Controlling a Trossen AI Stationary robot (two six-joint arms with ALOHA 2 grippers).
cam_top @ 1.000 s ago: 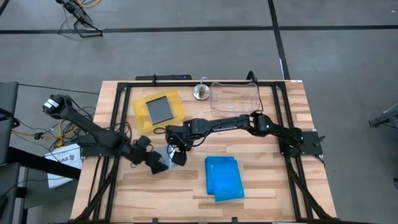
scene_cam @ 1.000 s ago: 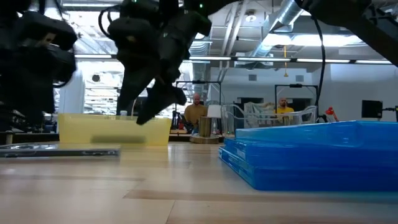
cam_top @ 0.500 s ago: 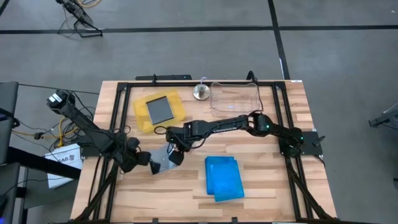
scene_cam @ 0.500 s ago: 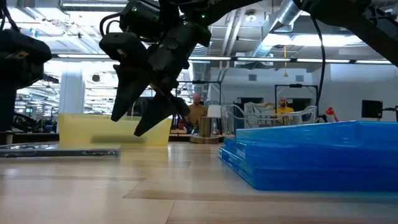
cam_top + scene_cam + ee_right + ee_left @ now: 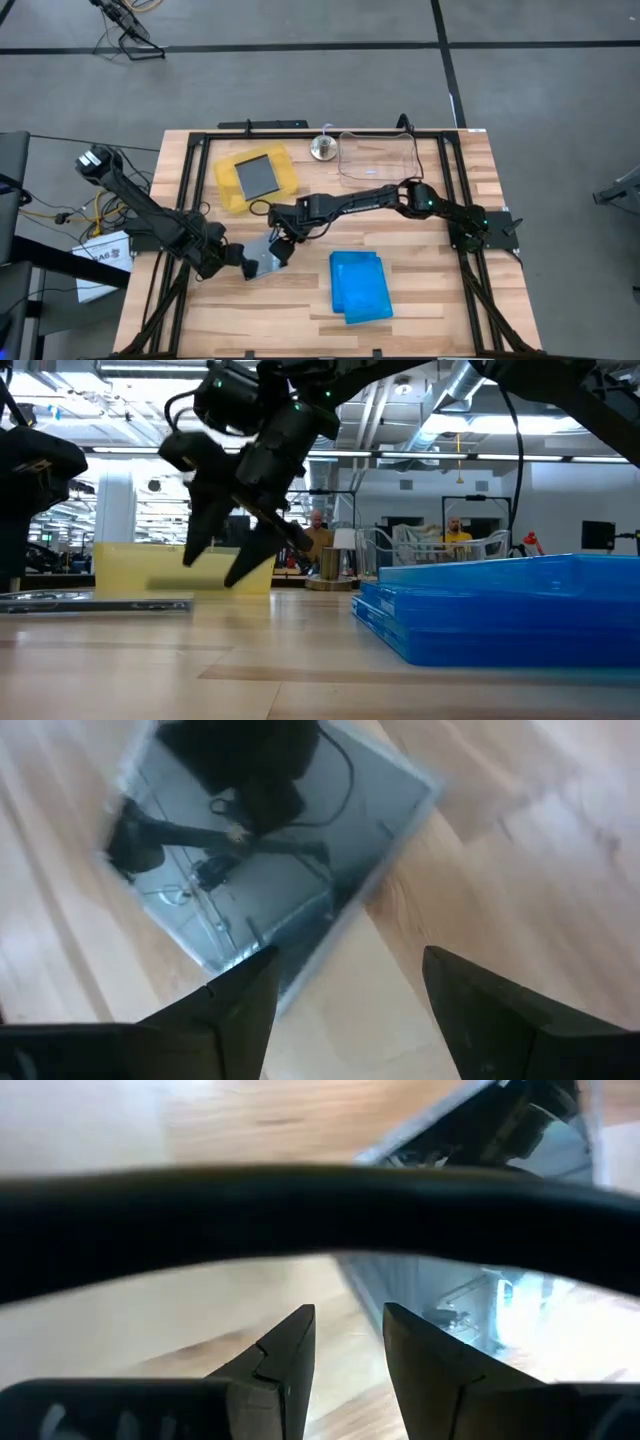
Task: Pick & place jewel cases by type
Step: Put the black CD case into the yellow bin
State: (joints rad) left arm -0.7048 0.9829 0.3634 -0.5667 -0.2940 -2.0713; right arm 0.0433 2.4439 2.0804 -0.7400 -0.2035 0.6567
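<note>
On a pale wooden slatted table (image 5: 420, 300) framed by black rails, a clear-grey jewel case (image 5: 262, 256) lies flat near the middle-left, its silvery face mirroring the arms above. The right gripper (image 5: 281, 243) hangs just over the case's edge, fingers spread apart and holding nothing. The left gripper (image 5: 243, 265) sits low beside the case's other side, fingers a little apart, nothing between them.

A stack of blue jewel cases (image 5: 359, 285) rests toward the near right. At the far side, a yellow tray (image 5: 228, 180) holds another grey case (image 5: 258, 177), with a clear plastic tub (image 5: 378, 158) and a small round metal object (image 5: 323, 147) next to it.

Grey floor surrounds the table. Across the room, two seated people (image 5: 318, 540) appear under bright ceiling lights and ducts.
</note>
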